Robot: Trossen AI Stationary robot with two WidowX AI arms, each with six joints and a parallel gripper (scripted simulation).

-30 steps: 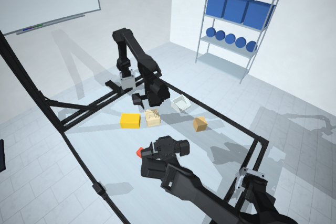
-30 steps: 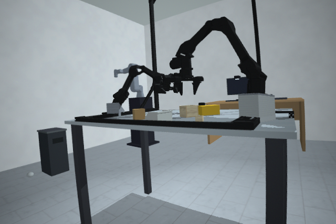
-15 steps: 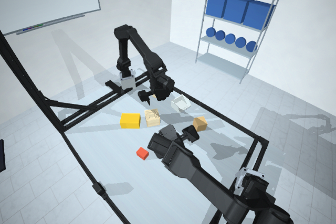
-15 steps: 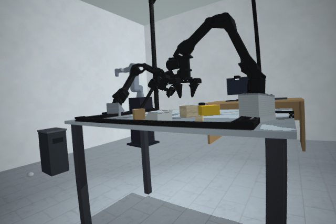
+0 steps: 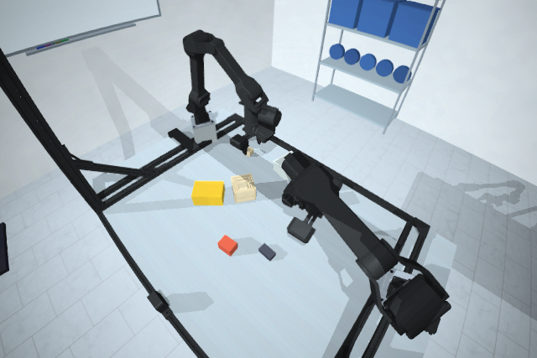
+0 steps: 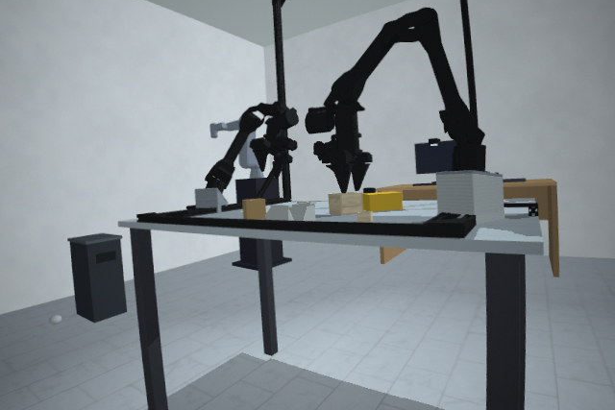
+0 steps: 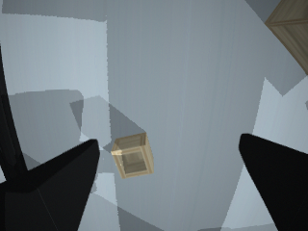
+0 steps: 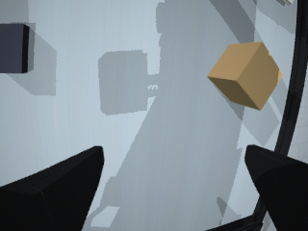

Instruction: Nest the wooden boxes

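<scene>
Smallest wooden box [image 5: 249, 152] [image 6: 364, 217] [image 7: 129, 141] lies below the left claw [image 5: 254, 146] [image 6: 350, 190] [image 7: 170, 144], the nearer one, off-centre toward one fingertip; that claw stands wide open, gripping nothing

From above, a yellow block [image 5: 208, 193] [image 6: 382, 201] is lying at 8 o'clock, a red block [image 5: 227, 245] at 7, a dark block [image 5: 267, 251] [image 8: 12, 48] at 6. A shelf unit [image 5: 355, 105] is standing at 1, a whiteboard [image 5: 65, 2] hanging at 10. In the right wrist view, a tan block [image 6: 254, 208] [image 8: 245, 74] is sitting at 2.

Pale wooden boxes [image 5: 243, 189] [image 6: 344, 204] [image 7: 294, 26] nested mouth-up, small open wooden box [image 5: 249, 152] [image 6: 364, 216] [image 7: 131, 141] apart, pose unclear
</scene>
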